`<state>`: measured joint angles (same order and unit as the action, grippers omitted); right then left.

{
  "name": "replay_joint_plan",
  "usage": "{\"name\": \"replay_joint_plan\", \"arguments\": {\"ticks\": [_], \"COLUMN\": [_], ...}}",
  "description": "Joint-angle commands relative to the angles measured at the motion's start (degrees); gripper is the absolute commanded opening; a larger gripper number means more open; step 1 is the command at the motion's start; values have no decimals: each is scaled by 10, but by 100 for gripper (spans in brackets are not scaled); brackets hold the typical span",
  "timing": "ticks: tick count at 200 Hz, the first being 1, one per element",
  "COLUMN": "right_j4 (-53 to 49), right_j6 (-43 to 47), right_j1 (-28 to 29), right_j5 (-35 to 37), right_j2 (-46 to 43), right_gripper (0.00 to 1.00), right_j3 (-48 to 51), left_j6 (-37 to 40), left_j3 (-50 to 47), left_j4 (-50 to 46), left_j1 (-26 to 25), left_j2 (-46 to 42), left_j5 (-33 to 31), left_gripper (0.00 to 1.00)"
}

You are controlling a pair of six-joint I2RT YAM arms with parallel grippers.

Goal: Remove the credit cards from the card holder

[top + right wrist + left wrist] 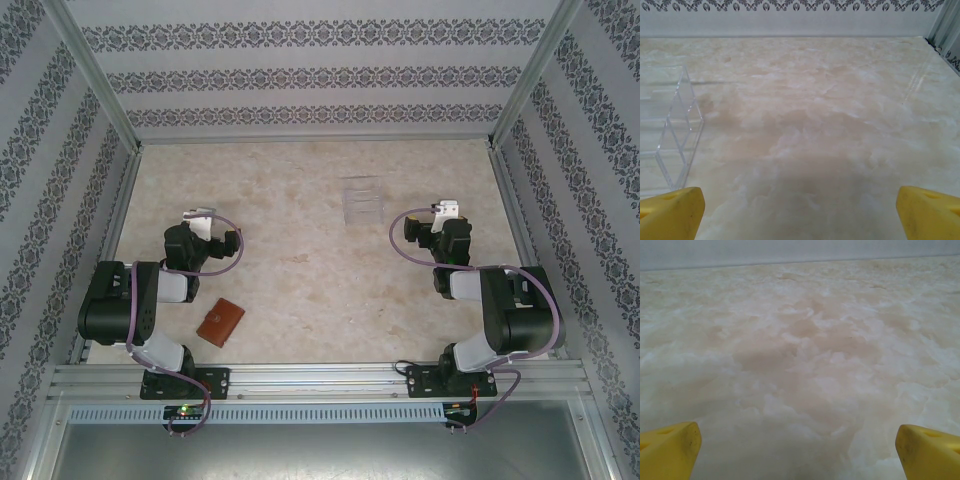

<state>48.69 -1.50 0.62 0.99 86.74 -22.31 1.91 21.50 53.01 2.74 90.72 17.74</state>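
Yellow fingers (670, 447) of the left gripper (799, 452) and right gripper (800, 212) stand wide, empty. Card holder (220, 321) lies closed on the desk (300, 280), untouched; credit cards not yet removed.

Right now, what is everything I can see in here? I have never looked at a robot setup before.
card holder: one, reddish-brown, looks folded shut, on the table near the front, just right of the left arm.
clear box: one, transparent, on the table toward the back, ahead and left of the right gripper.
table: one, pale marbled beige.
walls: three, white with grey patterned stripes, around the back and sides.
metal rails: silver, along the front edge under the arm bases.
left arm: one, black with a purple cable, front left.
right arm: one, black with a purple cable, front right.
left gripper: one, yellow fingers, open, over bare table.
right gripper: one, yellow fingers, open, over bare table.
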Motion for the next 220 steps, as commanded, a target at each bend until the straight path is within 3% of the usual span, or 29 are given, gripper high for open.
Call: {"name": "replay_joint_plan", "arguments": {"ticks": [1,47,79,187,206,220], "right_j4": [14,14,14,3,-55,-158], "right_j6": [-1,0,0,11,16,16], "right_j1": [-1,-1,-1,16,22,30], "right_j5": [0,1,0,27,31,41], "right_j2": [-3,-4,-4,-26,-51,-73], "right_gripper": [98,98,98,98,98,98], "right_j3": [-2,-2,-2,2,-18,-58], "left_j6": [3,-4,-18,-16,-15,-15], "left_j3": [-5,-2,5,7,7,7], "left_j4": [29,24,11,6,7,6], "left_j1": [4,5,4,1,1,1], "left_j2": [3,3,3,2,3,2], "left_j5": [-2,-17,-61,-67,-67,-67], "left_gripper": [100,100,100,100,100,100]}}
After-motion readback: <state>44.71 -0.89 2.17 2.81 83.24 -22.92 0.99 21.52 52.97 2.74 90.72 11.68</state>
